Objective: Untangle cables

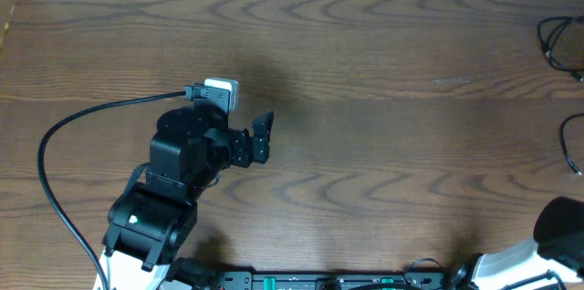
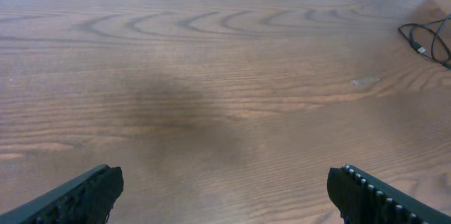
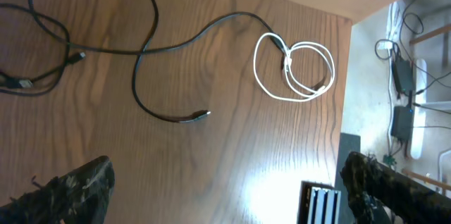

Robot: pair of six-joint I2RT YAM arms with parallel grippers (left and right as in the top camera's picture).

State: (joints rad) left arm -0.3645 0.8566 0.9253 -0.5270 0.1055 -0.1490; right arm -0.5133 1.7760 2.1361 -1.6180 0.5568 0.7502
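Observation:
The cables lie at the table's far right. In the right wrist view a long black cable (image 3: 144,55) loops across the wood and ends in a small plug (image 3: 201,116). More black cable (image 3: 42,34) crosses over itself at the upper left, and a white cable (image 3: 296,69) lies coiled near the table edge. In the overhead view only black loops (image 1: 558,39) show at the right edge. They also show in the left wrist view (image 2: 425,41). My left gripper (image 1: 263,137) (image 2: 225,185) is open and empty, far left of them. My right gripper (image 3: 229,171) is open and empty, short of the cables.
The table's right edge (image 3: 349,76) runs just past the white coil, with floor and power gear beyond. My right arm's base (image 1: 558,231) sits at the bottom right corner. A thick black robot cord (image 1: 55,144) curves behind the left arm.

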